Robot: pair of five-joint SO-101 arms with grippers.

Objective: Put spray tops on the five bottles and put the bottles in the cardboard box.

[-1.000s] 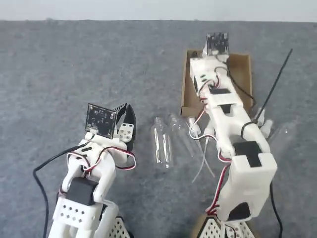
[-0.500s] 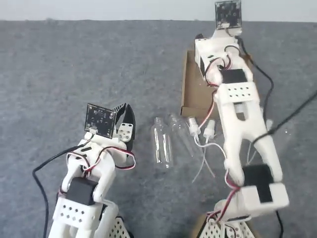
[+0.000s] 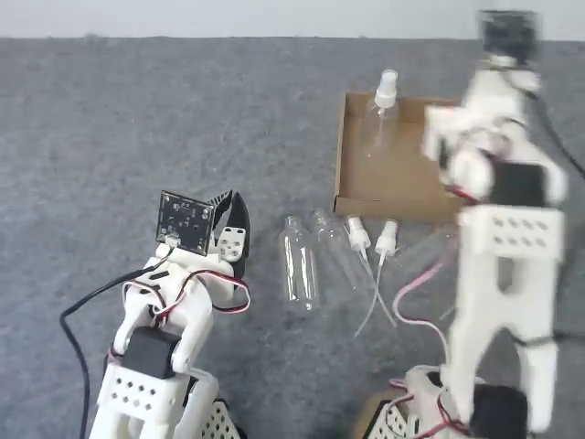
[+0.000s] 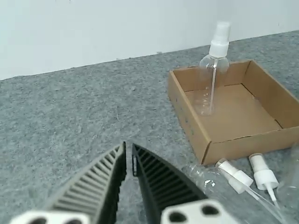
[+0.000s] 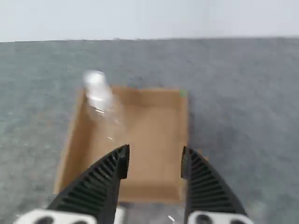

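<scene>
We see the capped bottle (image 3: 378, 114) standing upright in the far left corner of the cardboard box (image 3: 402, 187). It is ahead of the right gripper (image 5: 154, 151) and well clear of it. That gripper's fingers are spread apart with nothing between them. The left gripper (image 4: 129, 147) sits well apart from the box, fingers drawn together on nothing. We count one bottle in the box. On the grey mat (image 3: 137, 119) just in front of the box lie two bare bottles (image 3: 298, 265) side by side. Beside them lie two loose spray tops (image 3: 358, 236), then a third bare bottle (image 3: 430, 249), partly behind the right arm.
</scene>
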